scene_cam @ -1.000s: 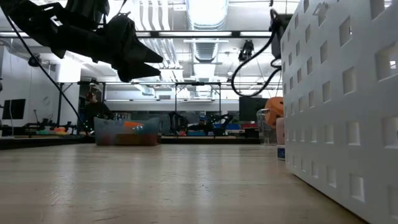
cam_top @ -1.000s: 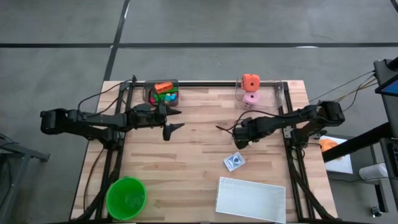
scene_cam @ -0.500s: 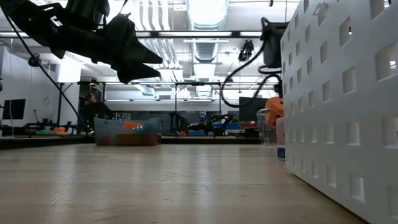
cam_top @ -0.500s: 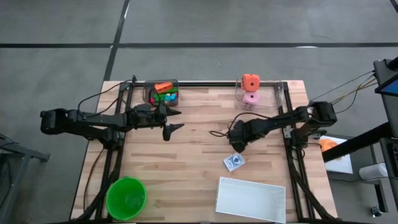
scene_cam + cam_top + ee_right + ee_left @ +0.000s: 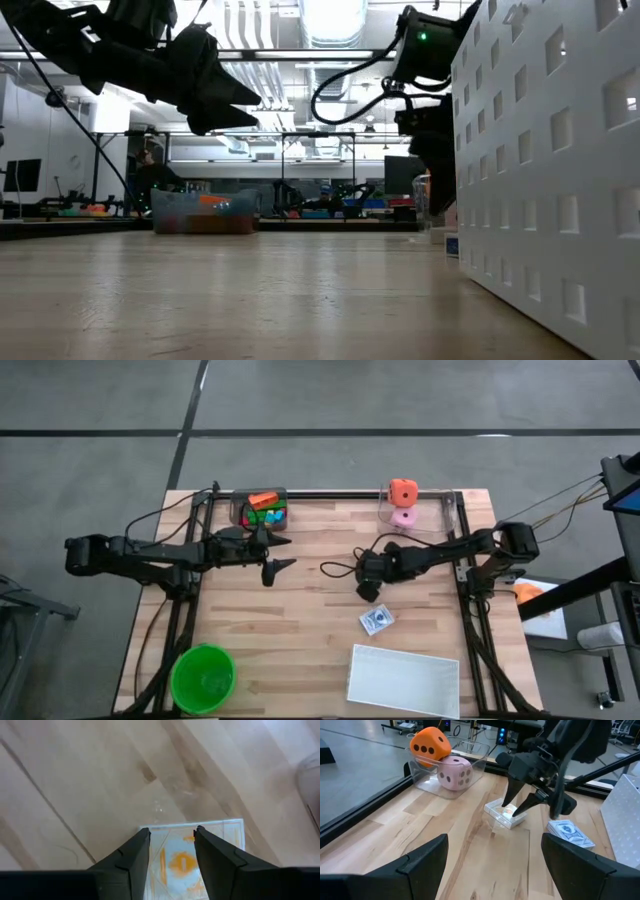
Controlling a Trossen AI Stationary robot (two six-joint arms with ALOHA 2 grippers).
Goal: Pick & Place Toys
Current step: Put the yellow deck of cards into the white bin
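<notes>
Card box [image 5: 506, 813] partly behind right end effector [image 5: 518, 807]

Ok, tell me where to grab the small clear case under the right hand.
Take the clear case by its two opposite side edges, coming straight down from above. It lies flat and low on the table, so probably only those thin edges give purchase. The right hand is above it, fingers open.

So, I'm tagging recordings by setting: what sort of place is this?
Probably a robotics lab or workshop: a pale wooden table on a grey concrete floor, bright ceiling strip lights, and cluttered workbenches behind.
</notes>
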